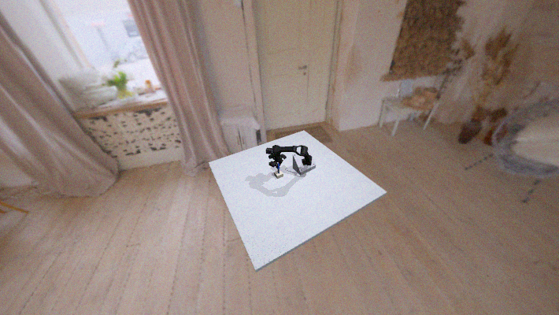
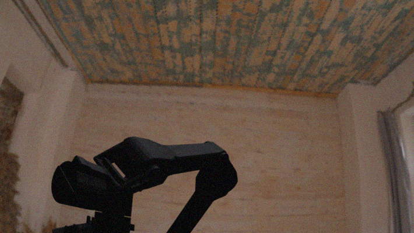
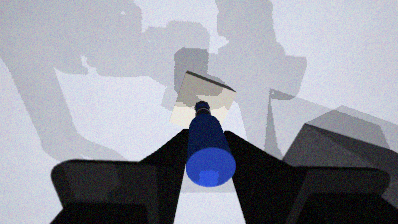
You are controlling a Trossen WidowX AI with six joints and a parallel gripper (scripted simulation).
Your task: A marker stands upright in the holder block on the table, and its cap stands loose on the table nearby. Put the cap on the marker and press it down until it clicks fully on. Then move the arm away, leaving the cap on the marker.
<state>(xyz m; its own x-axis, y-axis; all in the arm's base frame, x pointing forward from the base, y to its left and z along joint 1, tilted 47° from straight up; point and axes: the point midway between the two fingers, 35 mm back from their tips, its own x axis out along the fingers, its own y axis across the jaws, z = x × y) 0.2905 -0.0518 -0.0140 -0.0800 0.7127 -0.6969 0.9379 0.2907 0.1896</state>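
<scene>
blue cap [image 3: 210, 150] clamped between the black gripper [image 3: 209, 167] fingers, its far end meeting the dark marker [image 3: 202, 106] tip in the wrist view. marker stands upright in the beige holder block [image 3: 202, 97]. block sits on the white bench [image 1: 299, 213], near the arm base [image 1: 306, 168]. arm shadows fall across the bench.

No text, label, brand, number or sign can be read in any view — the blue cap [image 3: 210, 150], the holder block [image 3: 202, 97] and the arm [image 2: 140, 177] show plain surfaces only, and the room is too blurred.
</scene>
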